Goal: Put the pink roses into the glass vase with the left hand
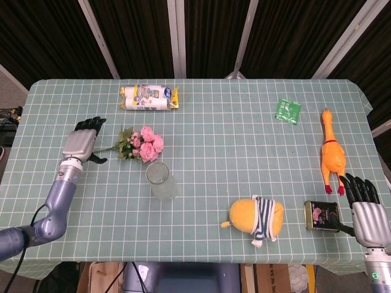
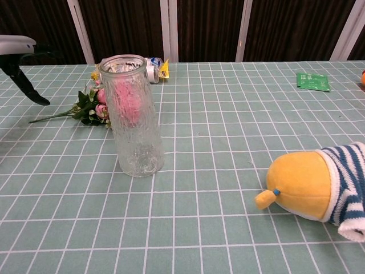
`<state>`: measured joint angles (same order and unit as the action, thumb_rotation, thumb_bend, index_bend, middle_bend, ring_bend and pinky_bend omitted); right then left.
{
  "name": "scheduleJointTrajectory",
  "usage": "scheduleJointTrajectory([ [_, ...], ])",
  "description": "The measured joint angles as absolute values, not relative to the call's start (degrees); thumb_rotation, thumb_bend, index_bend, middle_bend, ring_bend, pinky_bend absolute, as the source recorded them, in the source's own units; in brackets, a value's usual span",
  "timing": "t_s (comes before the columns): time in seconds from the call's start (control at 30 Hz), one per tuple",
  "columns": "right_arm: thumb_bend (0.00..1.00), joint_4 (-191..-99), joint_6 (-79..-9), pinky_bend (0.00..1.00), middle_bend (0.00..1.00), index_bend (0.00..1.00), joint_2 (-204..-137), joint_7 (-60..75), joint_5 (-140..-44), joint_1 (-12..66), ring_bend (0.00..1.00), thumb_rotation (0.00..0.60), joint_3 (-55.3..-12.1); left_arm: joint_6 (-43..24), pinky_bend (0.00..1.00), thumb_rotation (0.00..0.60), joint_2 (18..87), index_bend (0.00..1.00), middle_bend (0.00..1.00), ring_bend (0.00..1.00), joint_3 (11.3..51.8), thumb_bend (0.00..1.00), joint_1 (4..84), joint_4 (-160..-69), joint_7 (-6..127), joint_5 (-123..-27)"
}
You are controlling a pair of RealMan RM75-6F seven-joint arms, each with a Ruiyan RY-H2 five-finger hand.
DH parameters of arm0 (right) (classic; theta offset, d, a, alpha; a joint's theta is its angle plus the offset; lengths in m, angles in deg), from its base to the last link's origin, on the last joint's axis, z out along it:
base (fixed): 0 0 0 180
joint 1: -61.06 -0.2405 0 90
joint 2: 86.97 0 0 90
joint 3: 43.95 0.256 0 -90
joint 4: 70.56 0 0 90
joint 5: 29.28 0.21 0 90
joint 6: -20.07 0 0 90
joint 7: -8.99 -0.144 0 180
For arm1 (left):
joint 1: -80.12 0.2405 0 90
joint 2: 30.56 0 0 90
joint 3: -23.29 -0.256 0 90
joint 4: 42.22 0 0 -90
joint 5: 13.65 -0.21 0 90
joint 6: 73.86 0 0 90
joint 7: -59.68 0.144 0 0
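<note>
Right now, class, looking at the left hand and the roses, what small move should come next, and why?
Probably move the left hand right, over the leaves by the blooms, lower it there and close the fingers. The hand is open, holds nothing and hovers over the stem tip, while the roses lie flat on the table beside the upright empty vase.
</note>
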<state>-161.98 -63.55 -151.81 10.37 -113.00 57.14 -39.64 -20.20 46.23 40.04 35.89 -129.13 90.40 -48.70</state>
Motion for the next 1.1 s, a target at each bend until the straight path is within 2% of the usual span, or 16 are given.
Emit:
scheduleJointTrajectory([
  [0.33,0.27,-161.4,-62.9,0.0,0.07,0.08,-151.9,9.4,-112.7,56.8,0.04,0.6,-39.5,-21.7,0.0,0.6,56.4,0.0,0.01,0.0,39.2,0.17,30.4,-118.6,92.2,-45.9],
  [0.63,0.27,-161.2,-62.8,0.0,0.07,0.08,-152.1,9.0,-113.0,56.6,0.04,0.6,-39.6,-22.0,0.0,0.6,62.1,0.0,0.02,0.0,39.6,0.17,26.6,-113.8,93.4,-45.4],
  [0.87,0.27,-161.2,-63.0,0.0,0.07,0.08,-152.1,8.4,-112.7,56.7,0.04,0.6,-39.5,-22.2,0.1,0.6,64.3,0.01,0.1,0.0,39.2,0.17,24.4,-111.4,97.9,-41.4],
  [1.1,0.27,-161.1,-62.6,0.0,0.07,0.08,-152.4,8.5,-112.3,56.6,0.04,0.6,-39.4,-22.5,0.14,0.6,66.7,0.04,0.15,0.0,39.2,0.21,22.9,-108.4,99.2,-40.1],
])
